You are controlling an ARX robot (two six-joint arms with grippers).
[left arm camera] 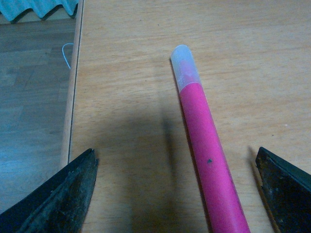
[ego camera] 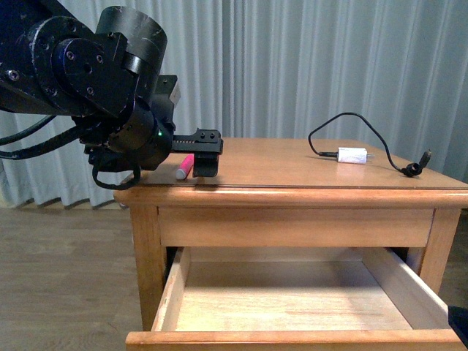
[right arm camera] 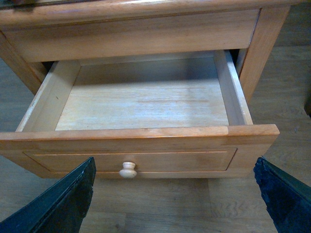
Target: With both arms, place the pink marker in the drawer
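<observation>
The drawer (right arm camera: 146,104) stands pulled out, its floor bare and open from above; only the table (ego camera: 292,172) top overhangs the drawer's rear; above the drawer, the white charger (ego camera: 352,156) and black cable (ego camera: 349,114) lie well apart from the pink marker (left arm camera: 206,155), bare wood flanking it inside the spread left claw (left arm camera: 175,154).

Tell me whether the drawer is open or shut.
Open: the drawer is pulled well out from under the tabletop, its pale interior exposed with nothing visible inside.
</observation>
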